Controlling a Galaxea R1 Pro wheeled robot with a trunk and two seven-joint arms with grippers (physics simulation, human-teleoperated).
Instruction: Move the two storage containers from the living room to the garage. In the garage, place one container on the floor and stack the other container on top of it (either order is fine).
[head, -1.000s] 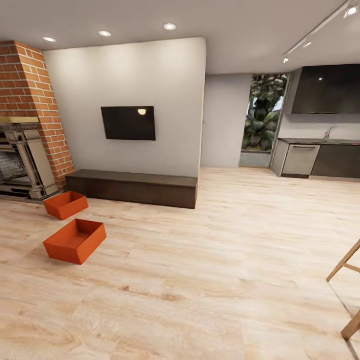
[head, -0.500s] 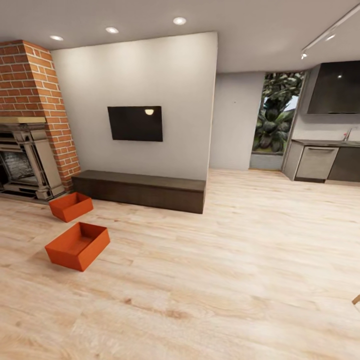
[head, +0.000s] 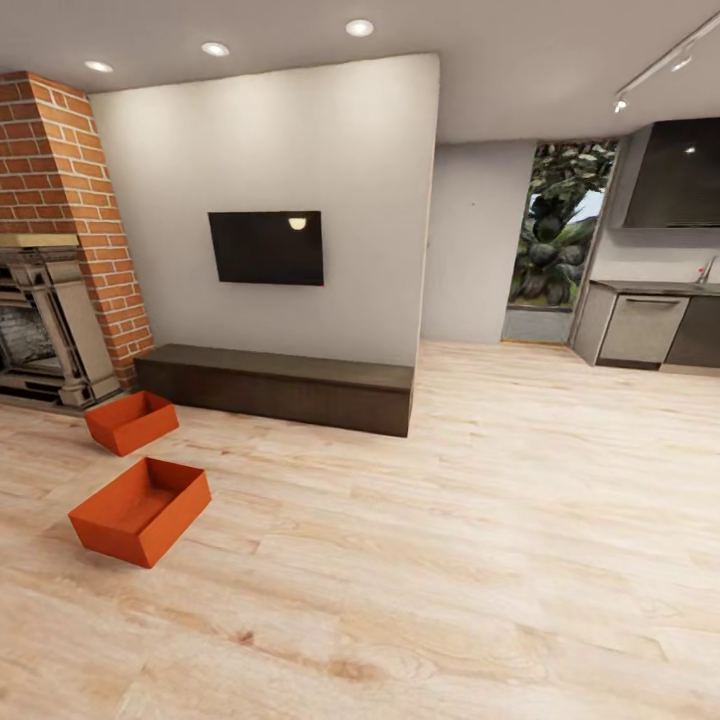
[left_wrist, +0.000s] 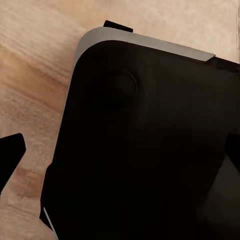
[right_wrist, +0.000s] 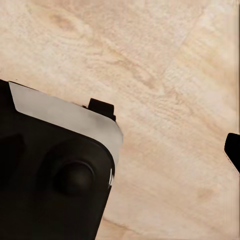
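Observation:
Two orange-red storage containers sit on the light wood plank floor of the living room, at the left of the head view. The nearer container (head: 140, 510) lies slightly askew, and the farther container (head: 131, 421) rests in front of the brick fireplace (head: 55, 240), beside the end of the dark low cabinet (head: 275, 385). Both look empty and stand apart from each other. In the left wrist view my left gripper (left_wrist: 120, 150) hangs open over my dark base (left_wrist: 150, 140), its fingertips (left_wrist: 10, 156) spread wide. My right gripper (right_wrist: 120, 155) looks open, with one fingertip (right_wrist: 234, 150) above the plank floor.
A wall with a black TV (head: 266, 247) stands behind the cabinet. A kitchen counter (head: 655, 325) and a window with plants (head: 555, 240) lie at the far right. Wide wood floor (head: 450, 540) stretches between me and the containers.
The whole head view has shifted, so the camera moved: the containers now sit lower and further left, and the wooden legs seen at the right edge are gone from the picture.

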